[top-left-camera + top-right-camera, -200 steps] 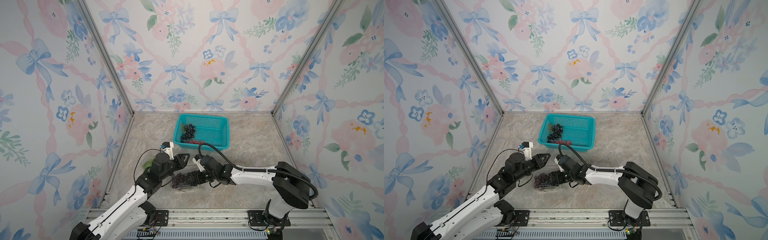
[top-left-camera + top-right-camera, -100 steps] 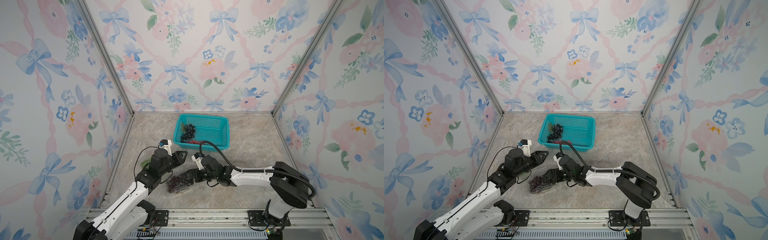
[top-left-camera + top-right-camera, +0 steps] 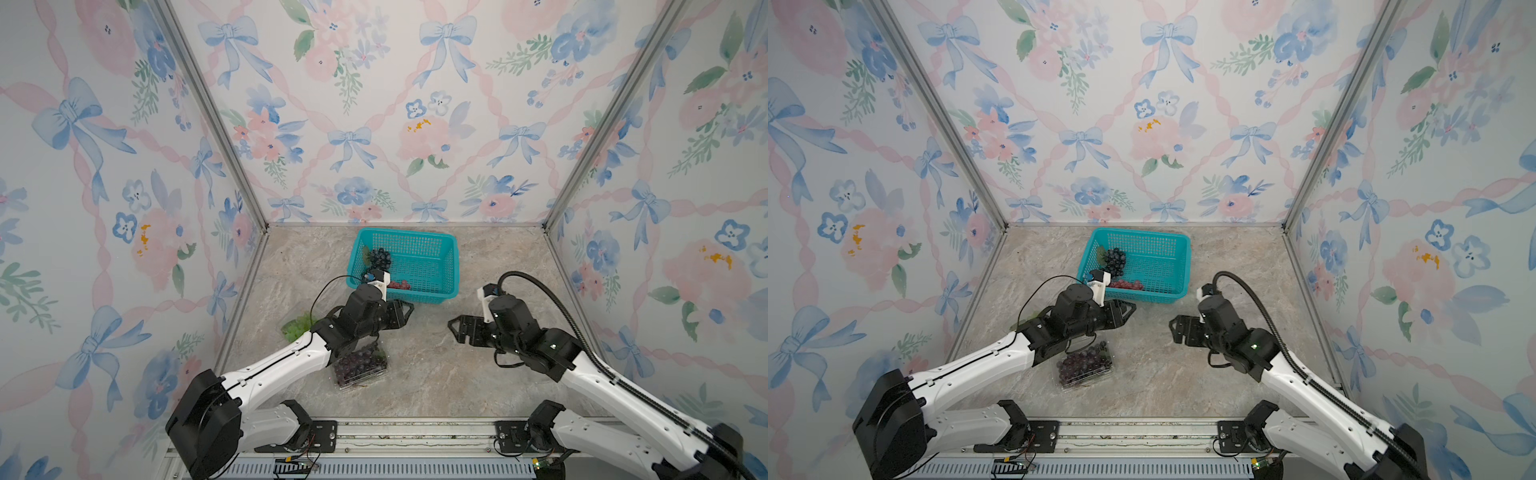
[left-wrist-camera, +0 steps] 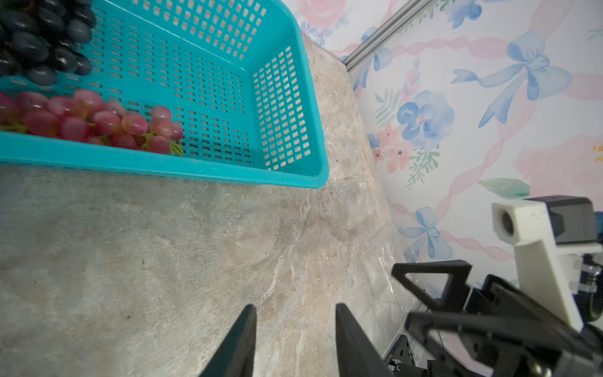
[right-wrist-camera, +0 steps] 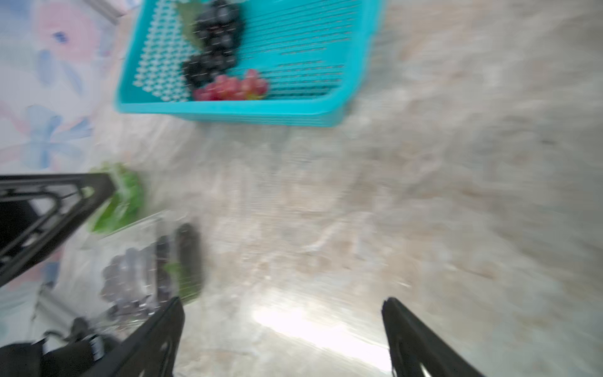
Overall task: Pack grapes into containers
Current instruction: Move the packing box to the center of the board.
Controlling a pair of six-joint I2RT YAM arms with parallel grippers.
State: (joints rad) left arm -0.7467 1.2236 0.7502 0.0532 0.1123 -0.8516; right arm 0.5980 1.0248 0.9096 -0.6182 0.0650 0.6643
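The container (image 3: 357, 385) of dark purple grapes (image 3: 1084, 363), lid apparently down, lies behind the left gripper (image 3: 405, 313), beneath its arm. Both grippers are empty: the left fingers (image 4: 239, 342) stand partly spread over bare table, and the right gripper (image 3: 455, 329) is spread wide. This pack looks complete. The next move probably calls for a reach ahead of the left fingers into the basket (image 3: 428, 297) for the red bunch (image 4: 91, 124), and for an empty container.
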